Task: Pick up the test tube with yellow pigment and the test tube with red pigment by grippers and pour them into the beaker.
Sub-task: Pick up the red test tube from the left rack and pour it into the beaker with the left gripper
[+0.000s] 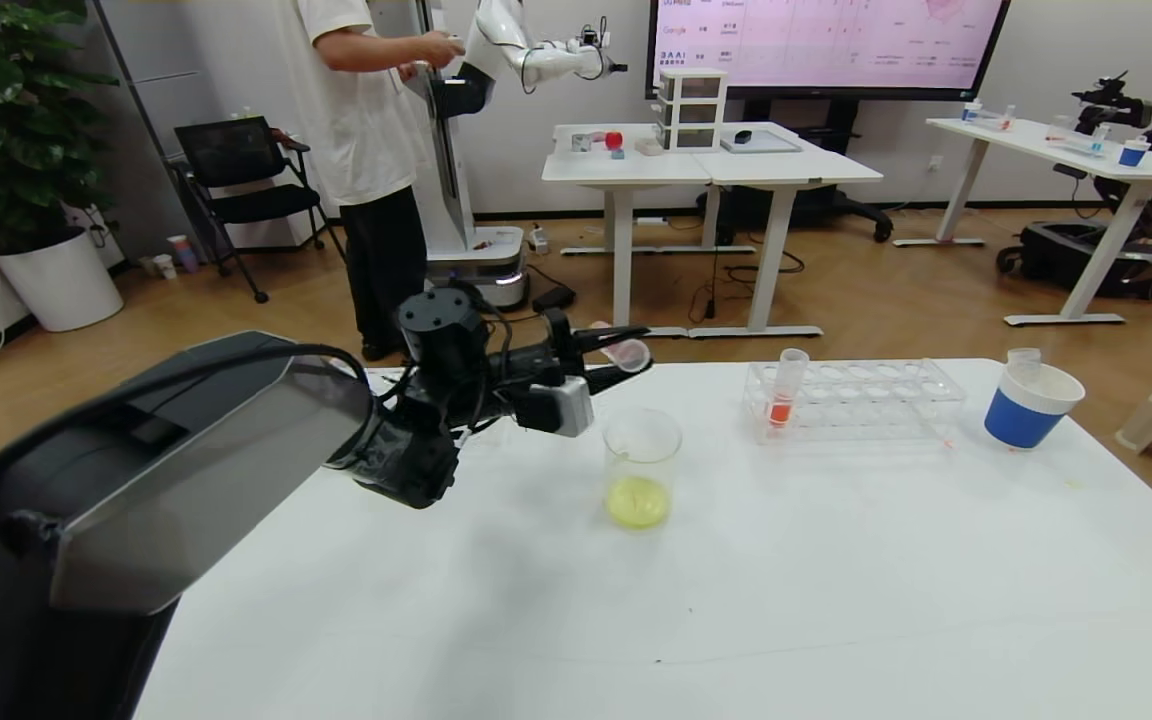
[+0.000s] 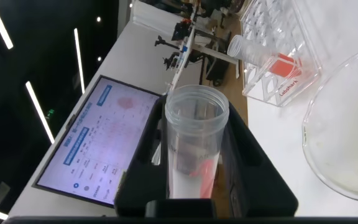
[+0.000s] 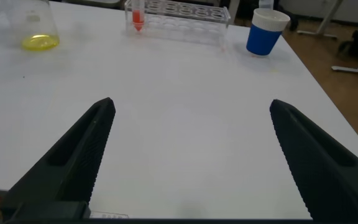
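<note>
My left gripper (image 1: 608,348) is shut on a slim clear test tube (image 1: 626,353), held tilted just behind and above the beaker (image 1: 642,465). In the left wrist view the tube (image 2: 194,143) sits between the black fingers (image 2: 143,155) and no yellow liquid shows in it. The beaker holds yellow-green liquid at its bottom. The test tube with red pigment (image 1: 784,395) stands upright at the left end of the clear rack (image 1: 866,400). My right gripper (image 3: 191,149) is open and empty over bare table, out of the head view.
A blue-and-white paper cup (image 1: 1031,405) stands right of the rack, with a small clear plastic item sticking out of it. The table's far edge runs just behind the rack. A person and other tables stand in the room beyond.
</note>
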`<action>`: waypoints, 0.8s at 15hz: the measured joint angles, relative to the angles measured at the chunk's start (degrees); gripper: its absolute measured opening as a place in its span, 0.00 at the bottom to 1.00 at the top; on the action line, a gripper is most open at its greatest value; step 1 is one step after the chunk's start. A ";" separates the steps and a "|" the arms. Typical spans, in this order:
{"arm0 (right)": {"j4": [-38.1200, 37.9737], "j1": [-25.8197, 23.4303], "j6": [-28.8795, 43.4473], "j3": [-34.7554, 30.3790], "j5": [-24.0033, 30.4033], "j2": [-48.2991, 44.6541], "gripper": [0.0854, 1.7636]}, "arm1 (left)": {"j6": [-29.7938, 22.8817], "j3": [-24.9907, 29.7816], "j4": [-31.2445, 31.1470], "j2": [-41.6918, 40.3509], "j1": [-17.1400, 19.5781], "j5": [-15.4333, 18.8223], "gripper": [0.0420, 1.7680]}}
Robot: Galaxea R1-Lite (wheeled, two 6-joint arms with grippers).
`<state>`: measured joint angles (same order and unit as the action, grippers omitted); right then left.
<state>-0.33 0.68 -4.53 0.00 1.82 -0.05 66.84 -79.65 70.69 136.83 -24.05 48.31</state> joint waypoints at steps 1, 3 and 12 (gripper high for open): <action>0.00 0.00 0.00 0.00 0.00 0.00 0.98 | 2.15 -0.89 -0.02 0.44 0.00 0.26 0.26; 0.00 0.00 0.00 0.00 0.00 0.00 0.98 | 5.34 -2.27 0.06 1.38 0.02 0.45 0.26; -0.02 0.00 0.00 0.00 0.00 0.00 0.98 | 16.75 -4.13 0.50 3.44 -0.01 0.69 0.26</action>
<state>-0.35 0.68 -4.53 0.00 1.82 -0.05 83.59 -83.79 71.19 140.26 -24.06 49.01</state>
